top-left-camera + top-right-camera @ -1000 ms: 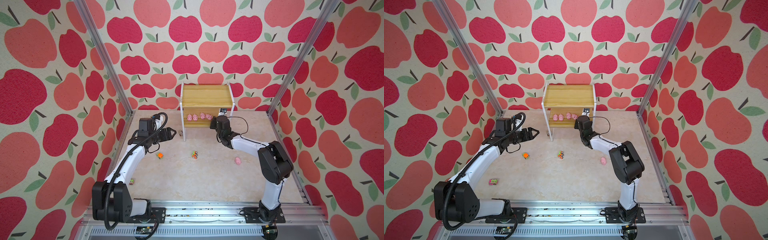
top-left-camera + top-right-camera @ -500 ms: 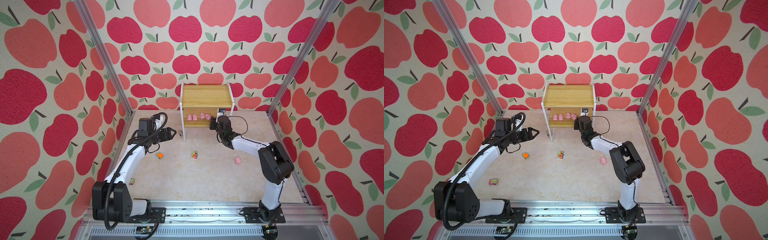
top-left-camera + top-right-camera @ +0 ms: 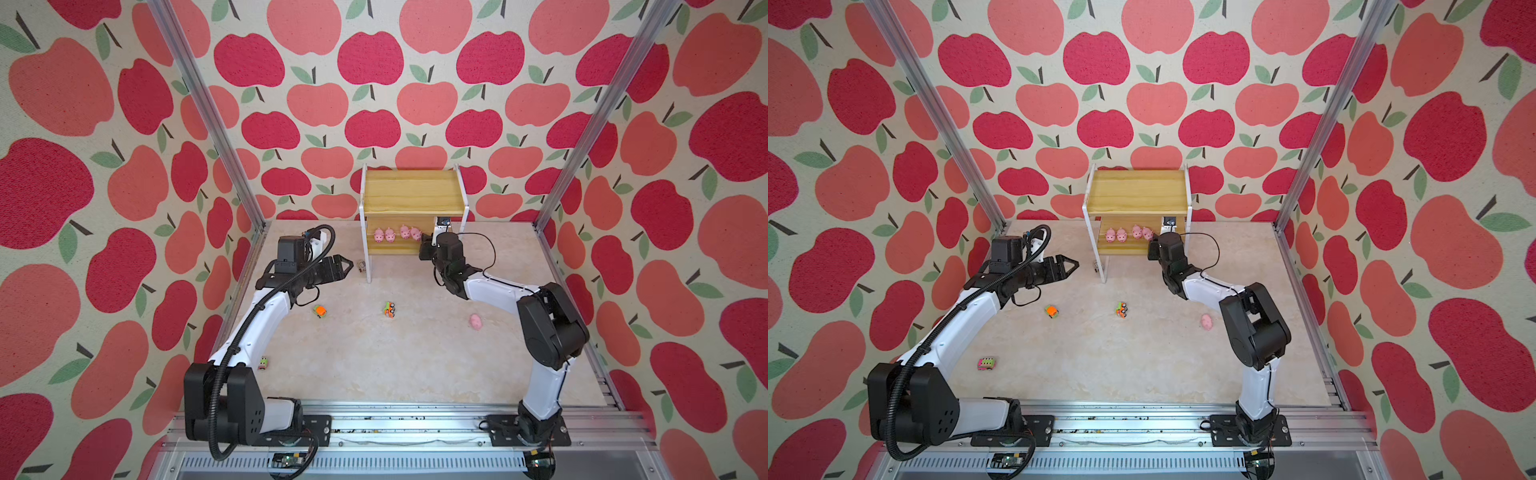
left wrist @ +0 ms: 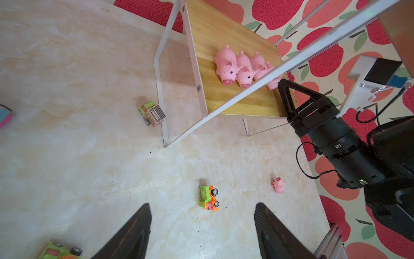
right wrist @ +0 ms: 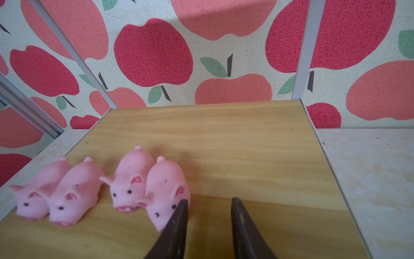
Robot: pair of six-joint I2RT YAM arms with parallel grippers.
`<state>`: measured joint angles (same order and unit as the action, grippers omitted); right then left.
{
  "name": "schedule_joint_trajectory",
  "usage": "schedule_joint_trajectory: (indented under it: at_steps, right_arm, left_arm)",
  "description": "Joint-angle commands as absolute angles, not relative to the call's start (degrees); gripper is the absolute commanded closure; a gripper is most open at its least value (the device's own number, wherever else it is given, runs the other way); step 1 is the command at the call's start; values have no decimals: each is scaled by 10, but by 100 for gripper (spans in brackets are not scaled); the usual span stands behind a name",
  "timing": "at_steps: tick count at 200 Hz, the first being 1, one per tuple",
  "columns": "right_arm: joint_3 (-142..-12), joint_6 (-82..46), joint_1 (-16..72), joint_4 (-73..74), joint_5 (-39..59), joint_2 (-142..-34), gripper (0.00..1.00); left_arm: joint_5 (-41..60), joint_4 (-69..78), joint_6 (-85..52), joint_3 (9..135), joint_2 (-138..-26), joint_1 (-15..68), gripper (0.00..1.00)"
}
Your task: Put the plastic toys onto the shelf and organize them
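The shelf [image 3: 413, 195] stands at the back of the floor; several pink pigs [image 3: 397, 233] sit in a row on its lower board [image 5: 224, 139]. My right gripper [image 5: 210, 200] is at that board's front edge. It is open by a narrow gap with nothing in it, and one finger [image 5: 177, 222] is against the end pig [image 5: 165, 179]. Another pig [image 3: 476, 321] lies on the floor. My left gripper [image 4: 202, 205] hangs open and empty above the floor, left of the shelf. A green-orange truck [image 4: 209, 197] lies beyond its tips.
An orange truck [image 3: 319, 310] lies under the left forearm. A pink-green truck [image 3: 986, 363] is near the left arm's base. A green-grey truck [image 4: 152, 113] sits against the shelf's white front leg [image 4: 162, 125]. Apple-patterned walls and metal posts enclose the floor.
The right wrist has shifted a touch to the right at the shelf's front. The left arm and the toys on the floor have not moved.
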<state>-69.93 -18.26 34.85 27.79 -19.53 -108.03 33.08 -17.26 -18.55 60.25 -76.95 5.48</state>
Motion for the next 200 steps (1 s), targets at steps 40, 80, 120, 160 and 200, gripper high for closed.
schedule_joint_trajectory:
  at_steps: [40,80,120,160,200]
  right_arm:
    - [-681,-178,355,226,-177,-1085,64]
    - [-680,-173,359,226,-177,-1083,64]
    - [-675,-171,367,229,-179,-1077,64]
    - [-672,-166,370,231,-186,-1069,64]
    - [-679,-154,368,230,-192,-1058,64]
  left_arm:
    - [342,-158,-177,598,-774,52,25]
    - [341,-158,-177,598,-772,52,25]
    - [341,-157,-177,598,-771,52,25]
    - [341,-157,-177,597,-769,52,25]
    - [339,-157,-176,597,-767,52,25]
